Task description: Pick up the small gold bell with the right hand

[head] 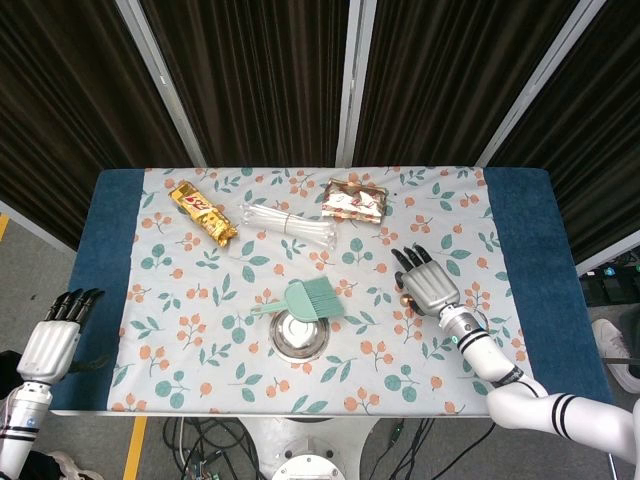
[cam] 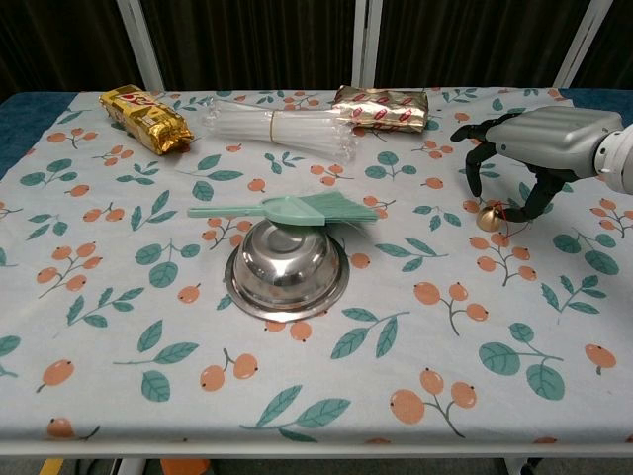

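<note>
Hovering over the small gold bell, the right robot hand arches open, empty, wrist cropped.

Head view: high above the near edge, looking steeply down, far enough to take in the whole table plus floor and dark curtains behind. Chest view: low, near the front edge, facing across the tabletop toward the curtains. Both share the floral cloth.

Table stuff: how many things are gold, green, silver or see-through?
Gold: 3 (snack bag, wrapped packet, small gold bell)
Green: 1 (brush)
Silver: 1 (bowl)
See-through: 1 (straw bundle)
Total: 6
</note>
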